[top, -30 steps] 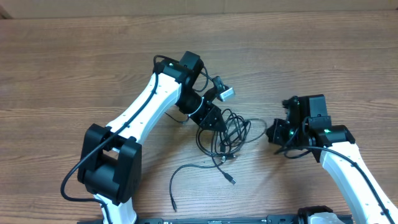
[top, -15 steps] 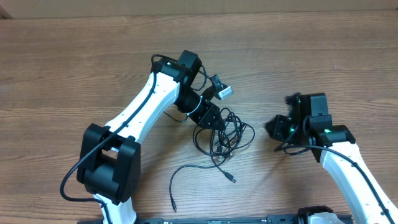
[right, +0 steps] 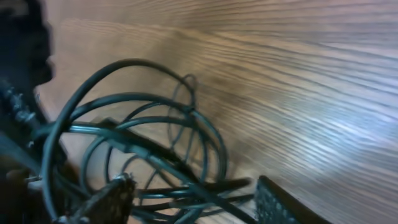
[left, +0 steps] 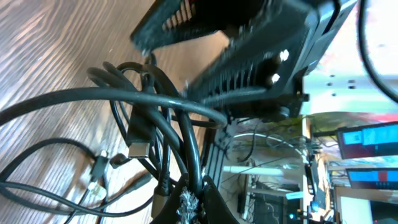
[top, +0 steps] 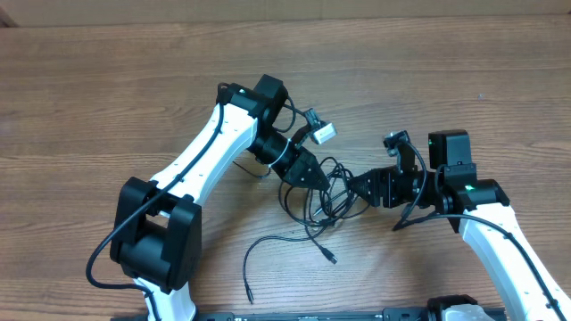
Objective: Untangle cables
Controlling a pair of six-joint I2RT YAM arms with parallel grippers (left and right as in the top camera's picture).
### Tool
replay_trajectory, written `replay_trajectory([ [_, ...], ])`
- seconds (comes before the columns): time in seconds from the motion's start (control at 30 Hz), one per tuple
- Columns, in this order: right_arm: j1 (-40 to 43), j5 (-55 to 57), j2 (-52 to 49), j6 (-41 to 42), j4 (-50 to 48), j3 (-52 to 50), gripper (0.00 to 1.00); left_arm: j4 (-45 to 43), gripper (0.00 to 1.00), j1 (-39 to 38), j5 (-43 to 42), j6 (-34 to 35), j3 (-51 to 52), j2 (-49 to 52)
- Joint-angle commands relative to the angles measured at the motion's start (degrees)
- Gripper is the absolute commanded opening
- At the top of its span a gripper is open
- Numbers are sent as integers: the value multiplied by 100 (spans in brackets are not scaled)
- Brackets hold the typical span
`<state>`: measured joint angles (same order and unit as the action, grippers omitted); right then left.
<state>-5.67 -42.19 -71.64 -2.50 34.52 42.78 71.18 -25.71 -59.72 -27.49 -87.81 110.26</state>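
The cables [top: 326, 203] lie as a tangle of thin black loops in the middle of the wooden table, with loose plug ends trailing toward the front [top: 333, 258]. My left gripper [top: 306, 173] is at the tangle's upper left, shut on a black cable strand [left: 189, 146] that rises from between its jaws. My right gripper [top: 356, 186] reaches in from the right and stands open. Several cable strands [right: 186, 186] run across the gap between its two fingers [right: 281, 204]. I cannot tell whether the pads touch them.
The table is bare wood [top: 107, 98] all round the tangle. One long cable end curls toward the front edge [top: 249, 292]. The right arm's black body [left: 249, 50] fills the top of the left wrist view, close beyond the loops.
My right gripper has opened and swung left, from beside the tangle to over its right edge. The left gripper has kept its hold and barely moved.
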Motion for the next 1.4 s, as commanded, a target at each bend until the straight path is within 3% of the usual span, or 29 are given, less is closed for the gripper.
replay_trajectory([
  [0.0,11,-688,-17,-704,-22,20,57,17,4,48,-673,-411,-114,-129],
  [0.4,11,-675,-17,-697,245,17,4,15,4,638,-1084,-426,-114,-131],
  [0.83,11,-470,-17,-595,481,17,4,48,4,935,-1191,-426,-114,-131],
  [1.07,11,2758,-17,1902,673,9,4,59,4,1016,-1187,-424,-114,-131],
  [1.17,11,3460,-20,2559,890,2,4,63,4,1038,-1189,-424,-114,-129],
  [1.27,11,3174,-20,2505,804,2,28,61,4,1038,-1187,-424,-114,-131],
  [1.37,11,2417,-17,1982,616,2,43,61,4,1036,-1191,-424,-114,-131],
])
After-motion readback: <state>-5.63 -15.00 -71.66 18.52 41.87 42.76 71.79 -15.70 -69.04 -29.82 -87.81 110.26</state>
